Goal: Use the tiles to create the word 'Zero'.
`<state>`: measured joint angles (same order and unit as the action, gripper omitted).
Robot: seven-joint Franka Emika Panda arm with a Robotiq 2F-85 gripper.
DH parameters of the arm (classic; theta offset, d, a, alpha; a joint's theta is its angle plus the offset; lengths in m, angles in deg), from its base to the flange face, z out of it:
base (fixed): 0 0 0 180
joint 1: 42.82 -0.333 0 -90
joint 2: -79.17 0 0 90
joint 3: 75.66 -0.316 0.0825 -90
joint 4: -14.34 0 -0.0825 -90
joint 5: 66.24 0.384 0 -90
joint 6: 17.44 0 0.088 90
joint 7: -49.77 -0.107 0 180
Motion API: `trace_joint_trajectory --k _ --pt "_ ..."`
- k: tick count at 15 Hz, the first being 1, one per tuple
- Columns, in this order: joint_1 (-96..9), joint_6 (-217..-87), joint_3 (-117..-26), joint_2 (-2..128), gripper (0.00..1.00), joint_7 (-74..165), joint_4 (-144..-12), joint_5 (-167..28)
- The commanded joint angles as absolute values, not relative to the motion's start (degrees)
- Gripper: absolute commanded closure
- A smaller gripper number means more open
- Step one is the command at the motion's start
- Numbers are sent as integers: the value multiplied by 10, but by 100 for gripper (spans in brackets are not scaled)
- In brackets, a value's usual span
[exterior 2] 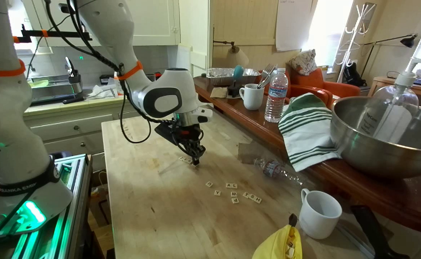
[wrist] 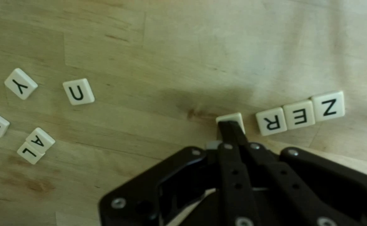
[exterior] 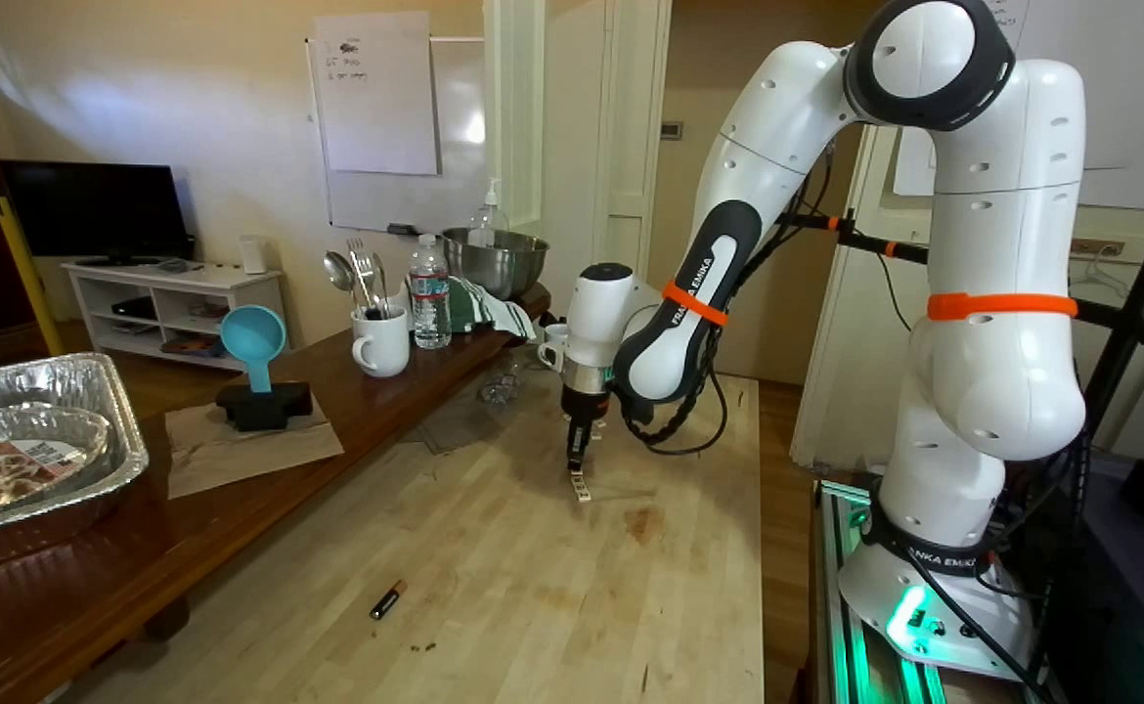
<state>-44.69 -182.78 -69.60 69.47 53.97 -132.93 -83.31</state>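
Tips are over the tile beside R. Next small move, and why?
Probably slide the partly covered tile toward the R tile: the shut gripper is over it, and a gap parts it from R, while the Z tile, E tile and R line up without gaps. Its letter is hidden.

You have the black two-fingered hand (wrist: 232, 127) over a cream square tile (wrist: 230, 117) on the pale wooden tabletop (wrist: 171, 56). In the wrist view, just right of it, cream square tiles R (wrist: 271, 121), E (wrist: 299, 114) and Z (wrist: 328, 106) touch in a row; the cream square U tile (wrist: 78, 91) lies well left.
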Motion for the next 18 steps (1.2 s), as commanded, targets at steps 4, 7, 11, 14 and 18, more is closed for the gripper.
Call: trace_joint_trajectory --k 4,7,11,14,18 --pt "-455 -1849 -697 678 100 508 -1353 -851" --pt "-456 -1849 -699 680 100 509 -1356 -849" --pt "-457 -1852 -702 681 100 510 -1360 -848" --pt "-457 -1854 -703 683 100 512 -1363 -847" --pt "-457 -1855 -705 684 100 515 -1365 -847"
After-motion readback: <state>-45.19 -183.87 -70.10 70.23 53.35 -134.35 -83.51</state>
